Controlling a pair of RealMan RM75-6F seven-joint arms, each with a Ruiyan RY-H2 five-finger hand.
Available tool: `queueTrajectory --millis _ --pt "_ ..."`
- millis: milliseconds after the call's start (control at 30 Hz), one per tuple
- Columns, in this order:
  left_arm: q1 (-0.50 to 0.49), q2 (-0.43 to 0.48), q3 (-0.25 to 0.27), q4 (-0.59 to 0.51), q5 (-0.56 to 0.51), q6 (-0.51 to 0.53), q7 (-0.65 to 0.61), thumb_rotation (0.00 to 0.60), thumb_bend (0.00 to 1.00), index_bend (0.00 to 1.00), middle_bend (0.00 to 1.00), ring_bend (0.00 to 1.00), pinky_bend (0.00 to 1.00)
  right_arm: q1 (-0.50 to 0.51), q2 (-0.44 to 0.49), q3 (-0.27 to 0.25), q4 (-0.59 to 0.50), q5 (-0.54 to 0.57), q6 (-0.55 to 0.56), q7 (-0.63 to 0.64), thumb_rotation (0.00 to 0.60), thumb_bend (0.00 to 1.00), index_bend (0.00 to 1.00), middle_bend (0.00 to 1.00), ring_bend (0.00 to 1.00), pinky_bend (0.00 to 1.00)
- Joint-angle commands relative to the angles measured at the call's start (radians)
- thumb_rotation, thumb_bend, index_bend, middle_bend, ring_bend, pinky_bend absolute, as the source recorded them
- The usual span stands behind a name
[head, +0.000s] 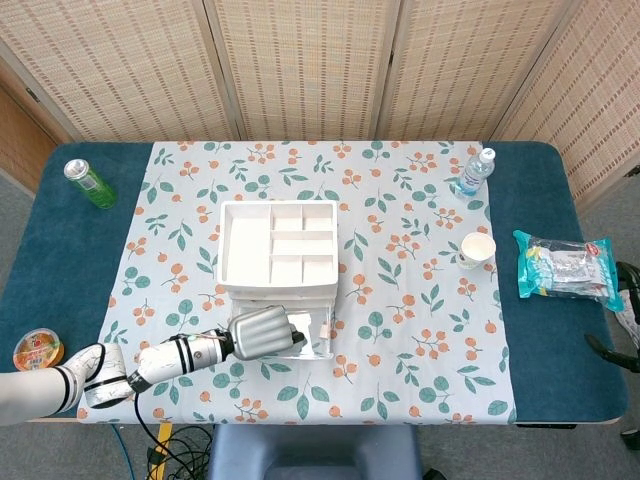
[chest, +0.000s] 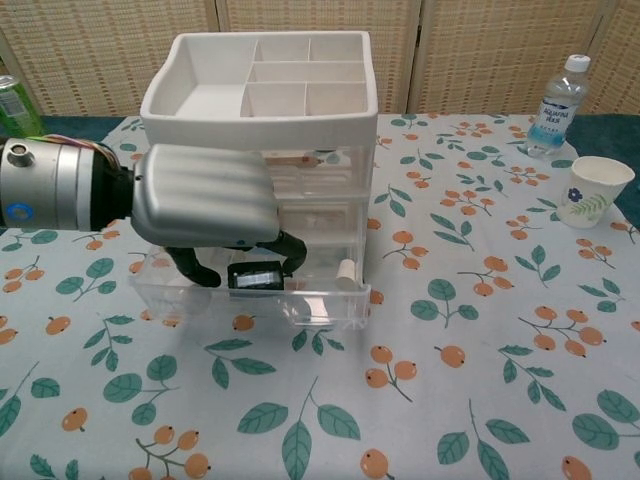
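Bottom drawer (chest: 250, 290) of the organizer (chest: 262, 85) pulled out, centre-left of chest view. Left hand (chest: 205, 200) inside it, fingers curled around the small black box (chest: 257, 276); firm hold not certain, lift-out remaining. Right hand partly seen at the right edge of head view.

The left arm reaches in low from the table's near left corner, forearm lying almost level along the near edge. The left hand (chest: 205, 195) is turned palm down, its dark fingers (chest: 290, 252) curled downward beneath the silver back. The right hand appears only partly, at the right edge of the head view.
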Motion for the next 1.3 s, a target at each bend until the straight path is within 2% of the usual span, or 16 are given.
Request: queueTrajectory --millis 33,467,700,900,1300 --pt "-0.001 -0.002 0.000 0.002 -0.001 -0.001 -0.001 0.600 0.15 0.38 0.97 1.00 1.00 0.000 0.000 0.000 0.000 0.000 0.000 -0.001 0.600 0.19 0.00 0.09 0.24 0.24" --pt "-0.002 -0.017 -0.001 0.020 -0.001 0.006 -0.012 0.600 0.20 0.45 0.96 1.00 1.00 -0.004 0.001 0.002 -0.003 0.006 0.003 -0.003 0.600 0.19 0.00 0.09 0.24 0.24" --pt "0.009 -0.019 -0.009 0.020 -0.009 0.036 -0.026 0.600 0.21 0.46 0.96 1.00 1.00 -0.005 0.000 0.003 -0.002 0.006 0.005 -0.001 0.600 0.19 0.00 0.09 0.24 0.24" --pt "0.034 0.002 -0.021 0.000 -0.019 0.090 -0.036 0.600 0.21 0.46 0.96 1.00 1.00 -0.005 0.000 0.004 -0.002 0.001 0.008 0.001 0.600 0.19 0.00 0.09 0.24 0.24" --pt "0.172 0.105 -0.040 -0.085 -0.072 0.274 -0.031 0.600 0.21 0.46 0.96 1.00 1.00 -0.005 0.001 0.004 -0.004 -0.005 0.011 0.001 0.600 0.19 0.00 0.09 0.24 0.24"
